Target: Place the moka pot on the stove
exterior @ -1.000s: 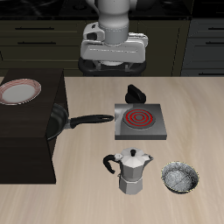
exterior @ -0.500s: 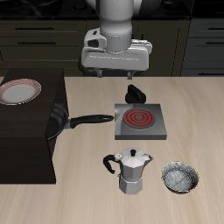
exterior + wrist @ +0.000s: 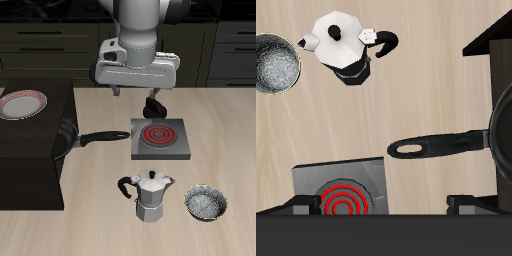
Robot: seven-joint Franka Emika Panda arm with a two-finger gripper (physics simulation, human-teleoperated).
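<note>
Overhead, the white and grey two-finger gripper (image 3: pixel 137 95) is seen hanging above the back part of the light wooden table (image 3: pixel 100 215), with its fingers spread wide apart and nothing held between them. Directly beneath it lies the flat square grey stove (image 3: pixel 159 140) with a red spiral burner ring at its centre, which is bare. Just behind the stove its small black control knob is seen. Beside the stove, the long handle of a black frying pan (image 3: pixel 92 138) points toward the slab, the pan itself resting at the edge of a dark raised counter (image 3: pixel 30 150) on which a red-rimmed white plate (image 3: pixel 22 104) sits. Nearer the table's front edge, well apart from the gripper, the silver faceted moka pot (image 3: pixel 150 196) stands upright, its black handle turned toward the side of the counter. Just beside the pot lies a shallow round metal bowl (image 3: pixel 205 204). Several risks may be judged from this layout: the narrow-waisted pot could be tipped if it is struck by a descending finger, the bowl could be knocked during the approach, and the pan handle could be caught while the pot is carried back.
</note>
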